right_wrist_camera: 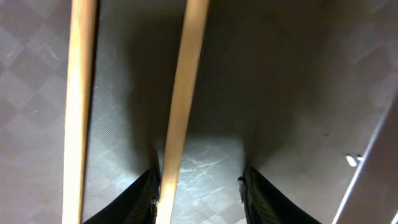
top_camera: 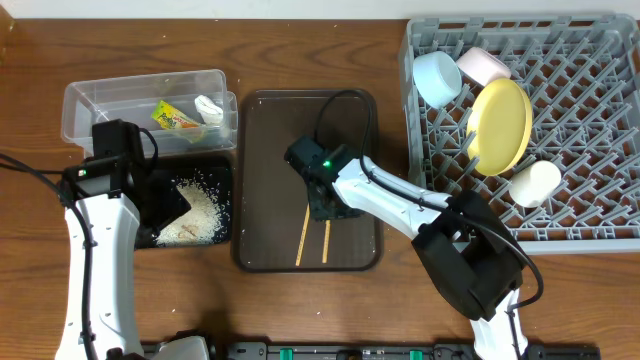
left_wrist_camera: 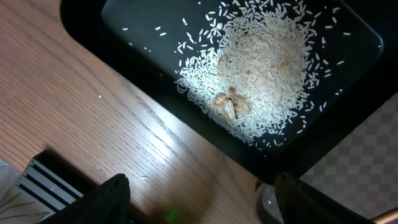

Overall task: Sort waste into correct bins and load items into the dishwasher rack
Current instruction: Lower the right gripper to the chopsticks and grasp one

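A pair of wooden chopsticks lies on the dark brown tray. My right gripper is open and low over them. In the right wrist view one chopstick runs between its fingers, against the left finger, and the other chopstick lies outside. My left gripper is open and empty over the black tray of rice. The left wrist view shows the rice, with a few brownish bits in it, and the open fingers over bare wood.
The clear tub at back left holds the green-and-orange wrapper and white scrap. The grey rack at right holds the yellow plate, blue bowl, pinkish bowl and cup.
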You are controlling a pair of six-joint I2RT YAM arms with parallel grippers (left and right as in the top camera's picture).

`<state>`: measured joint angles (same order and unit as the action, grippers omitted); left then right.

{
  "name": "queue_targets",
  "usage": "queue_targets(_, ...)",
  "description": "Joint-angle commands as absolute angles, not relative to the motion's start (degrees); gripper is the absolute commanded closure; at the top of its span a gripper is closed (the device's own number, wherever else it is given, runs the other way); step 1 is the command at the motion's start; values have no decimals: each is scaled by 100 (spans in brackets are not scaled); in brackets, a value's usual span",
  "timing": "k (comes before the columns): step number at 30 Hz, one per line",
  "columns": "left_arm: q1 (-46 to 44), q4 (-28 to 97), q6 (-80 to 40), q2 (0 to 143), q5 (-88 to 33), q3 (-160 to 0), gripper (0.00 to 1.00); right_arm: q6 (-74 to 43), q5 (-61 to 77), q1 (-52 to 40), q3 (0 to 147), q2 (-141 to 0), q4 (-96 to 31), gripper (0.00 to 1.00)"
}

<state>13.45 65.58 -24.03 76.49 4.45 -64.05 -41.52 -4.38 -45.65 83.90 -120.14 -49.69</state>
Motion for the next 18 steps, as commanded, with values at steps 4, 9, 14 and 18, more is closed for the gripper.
queue_targets(4, 1376, 6573, -2432, 7607, 451, -6399, 23, -4327, -593, -4648, 8377, -12202, -5022, 64)
queue_targets(9, 1376, 6573, -2432, 7607, 451, -6399, 23, -4427, -250, -4678, 8368, -12202, -5030, 75)
queue_targets(14, 1376, 6573, -2432, 7609, 451, -6399, 23, -4674, -252, -4722, 8333, -12202, -5083, 77)
queue_targets(18, 1376, 6576, -2432, 7607, 451, -6399, 23, -4696, -231, -4733, 8302, -12202, -5105, 78)
